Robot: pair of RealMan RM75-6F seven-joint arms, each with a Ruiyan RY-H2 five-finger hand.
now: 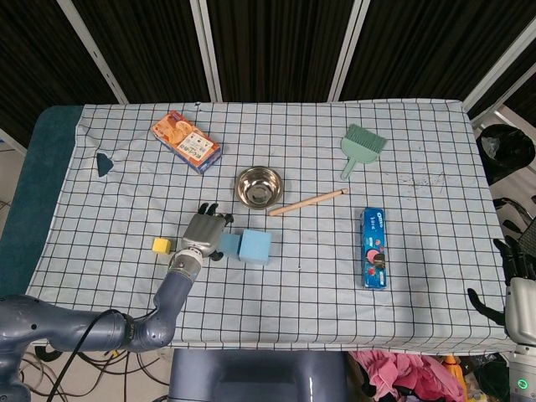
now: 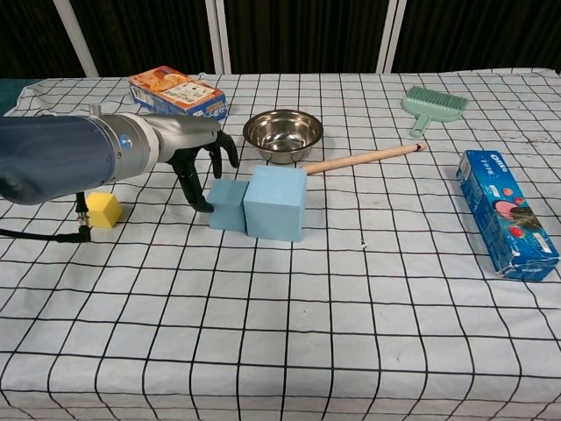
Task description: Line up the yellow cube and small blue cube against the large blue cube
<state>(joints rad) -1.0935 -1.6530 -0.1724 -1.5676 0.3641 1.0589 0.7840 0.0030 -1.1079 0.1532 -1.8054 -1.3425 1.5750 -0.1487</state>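
The large blue cube (image 1: 255, 245) (image 2: 276, 203) sits near the table's middle. The small blue cube (image 1: 229, 244) (image 2: 228, 204) stands flush against its left face. The yellow cube (image 1: 161, 245) (image 2: 103, 210) lies alone further left, about a hand's width from the others. My left hand (image 1: 203, 233) (image 2: 200, 167) hovers just left of the small blue cube with its dark fingers pointing down and spread, holding nothing; one fingertip is at the cube's left side. My right hand (image 1: 512, 280) hangs off the table's right edge, partly cut off, its fingers apart and empty.
Behind the cubes stand a steel bowl (image 1: 259, 186) (image 2: 282, 133) and a wooden stick (image 1: 308, 202) (image 2: 364, 159). An orange box (image 1: 186, 141) (image 2: 177, 95) is back left, a green brush (image 1: 362, 146) (image 2: 432, 106) back right, a blue biscuit pack (image 1: 375, 247) (image 2: 506, 224) to the right.
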